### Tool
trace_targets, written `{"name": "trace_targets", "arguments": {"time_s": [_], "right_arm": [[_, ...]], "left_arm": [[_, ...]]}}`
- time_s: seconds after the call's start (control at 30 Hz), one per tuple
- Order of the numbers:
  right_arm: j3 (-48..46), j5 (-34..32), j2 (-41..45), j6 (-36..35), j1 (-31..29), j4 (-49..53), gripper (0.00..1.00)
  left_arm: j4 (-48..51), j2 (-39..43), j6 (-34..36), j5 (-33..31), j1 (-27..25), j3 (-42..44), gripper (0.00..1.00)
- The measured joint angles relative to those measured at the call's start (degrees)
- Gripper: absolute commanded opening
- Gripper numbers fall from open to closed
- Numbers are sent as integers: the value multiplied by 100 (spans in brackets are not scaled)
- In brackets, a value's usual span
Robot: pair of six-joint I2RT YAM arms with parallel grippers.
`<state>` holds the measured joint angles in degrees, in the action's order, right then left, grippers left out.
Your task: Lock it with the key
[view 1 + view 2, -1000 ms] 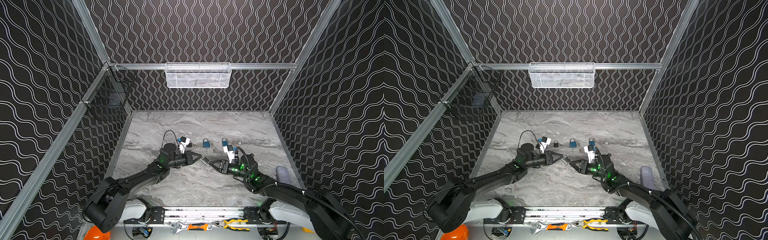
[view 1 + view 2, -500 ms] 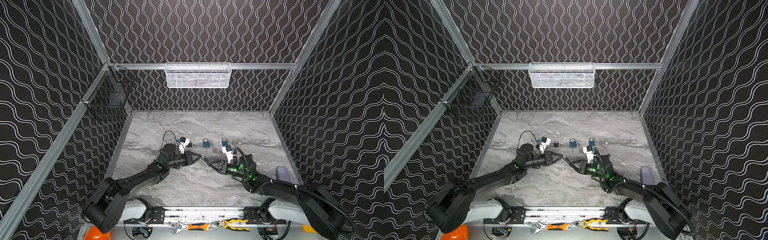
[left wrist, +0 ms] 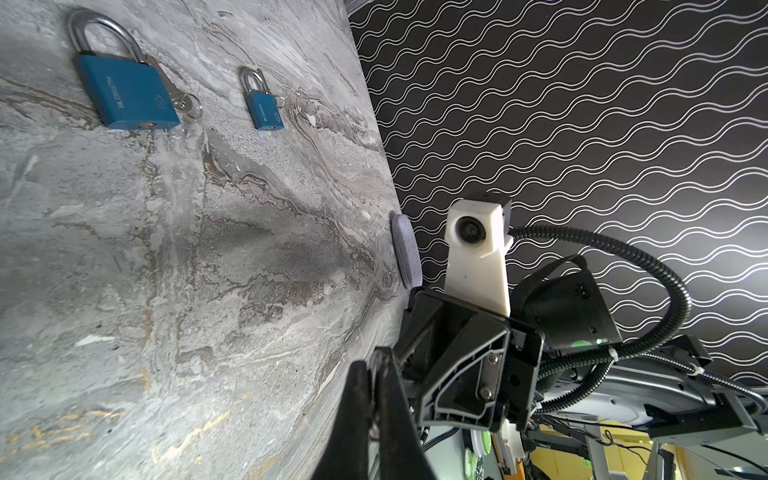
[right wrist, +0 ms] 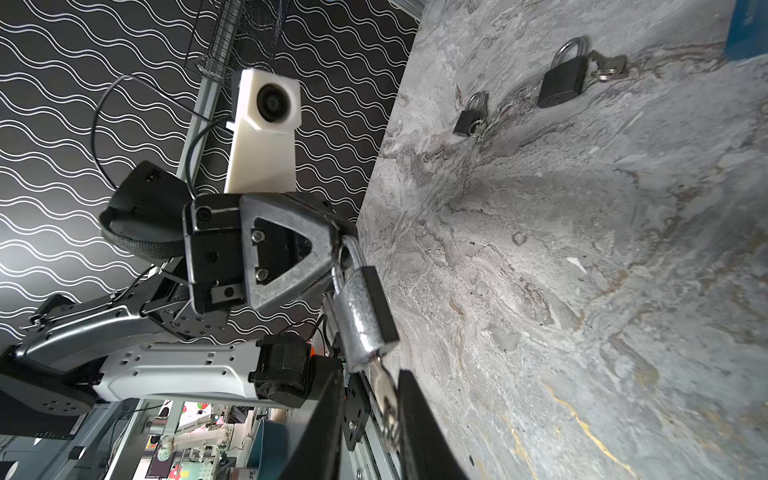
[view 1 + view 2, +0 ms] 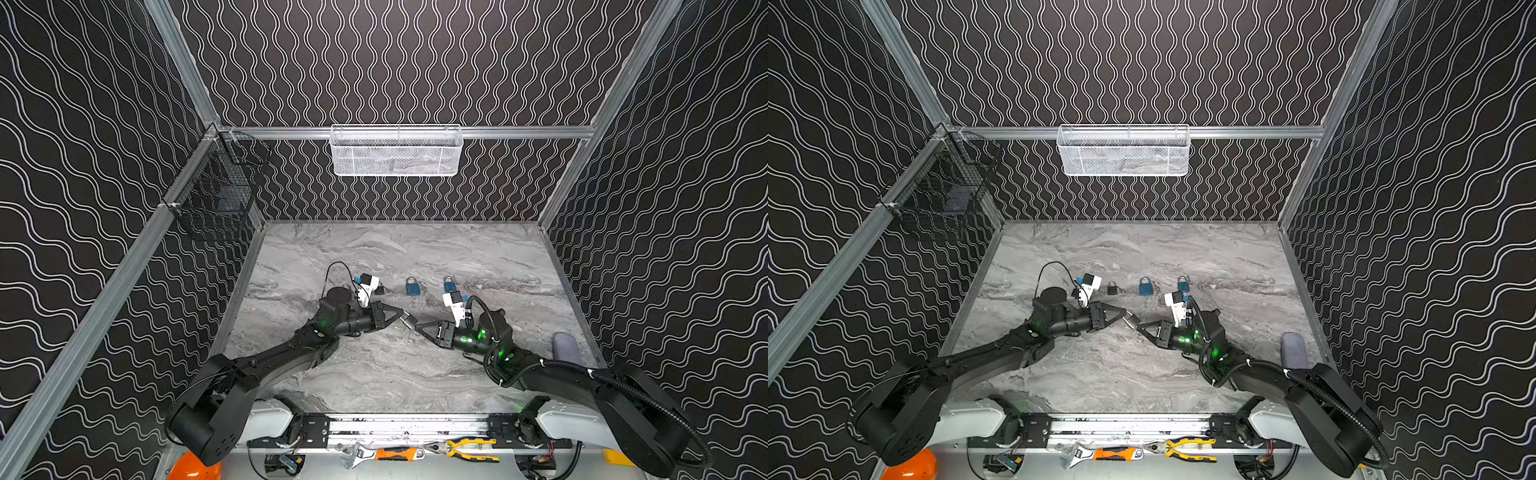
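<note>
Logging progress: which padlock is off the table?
The silver padlock, held by its shackle in the left tool. The blue padlocks and black padlocks all lie flat on the table.

1. We are looking into a robotics lab test cell: a left arm [image 5: 291, 361] and a right arm [image 5: 552, 376] share a rail [image 5: 407, 426] at a marble-patterned table [image 5: 374, 374].
2. We see patterned walls [image 5: 415, 62] on an aluminium frame [image 5: 519, 132] boxing it in.
3. We spot padlocks [image 5: 412, 286] lined up on the table, with a wrench [image 5: 353, 451] and pliers [image 5: 469, 446] at the front edge.
</note>
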<state>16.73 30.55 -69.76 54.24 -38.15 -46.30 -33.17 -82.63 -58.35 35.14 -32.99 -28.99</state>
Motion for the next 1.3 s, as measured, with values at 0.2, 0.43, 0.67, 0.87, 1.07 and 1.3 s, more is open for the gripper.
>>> {"name": "trace_targets", "arguments": {"time_s": [0.2, 0.43, 0.67, 0.87, 1.07, 1.3], "right_arm": [[0, 0, -26, 20, -2, -20, 17], [7, -26, -26, 42, -2, -7, 8], [35, 0, -31, 61, -4, -72, 2], [103, 2, -55, 59, -2, -101, 0], [205, 50, -96, 31, 0, 13, 0], [391, 122, -9, -186, -2, 363, 0]], "left_arm": [[-308, -109, -166, 24, 4, 140, 0], [-586, -140, -297, 46, 9, 227, 0], [-568, -46, -295, 39, 15, 227, 0], [-575, 15, -295, 13, 28, 227, 0], [-570, 46, -293, -46, 31, 227, 5], [-566, 105, -291, -92, 31, 219, 15]]}}
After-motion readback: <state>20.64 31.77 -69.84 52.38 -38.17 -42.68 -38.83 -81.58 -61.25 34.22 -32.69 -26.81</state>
